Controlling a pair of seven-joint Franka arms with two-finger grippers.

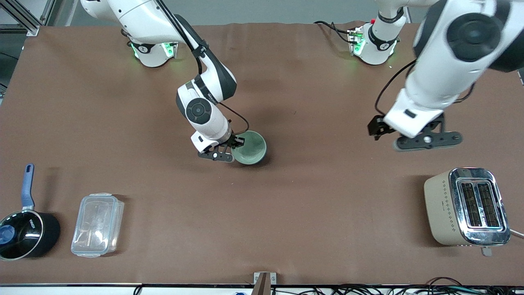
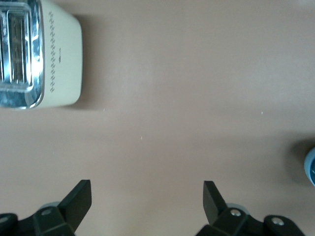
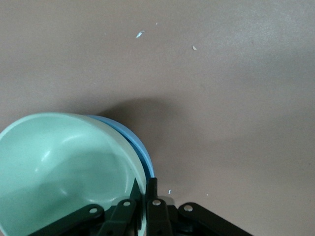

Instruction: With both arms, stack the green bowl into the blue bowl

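Gripping the green bowl [image 3: 59, 167] nested in the blue bowl [image 3: 140, 150], the right gripper's [image 3: 145, 196] jaws pinched the green rim; the left gripper [image 2: 147, 196] hovered over the bench [image 1: 311, 196], jaws apart.

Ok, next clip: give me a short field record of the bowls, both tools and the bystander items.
green bowl: pale mint-green round bowl, nested in the sky-blue round bowl, mid-table
right tool: right tool shut on the green bowl, pinching its rim
left tool: left tool open, holding nothing, over bare table near the beige and chrome toaster
rest: black blue-handled saucepan and clear plastic lidded box near the front camera at the right arm's end
stack: green bowl sits inside the blue bowl
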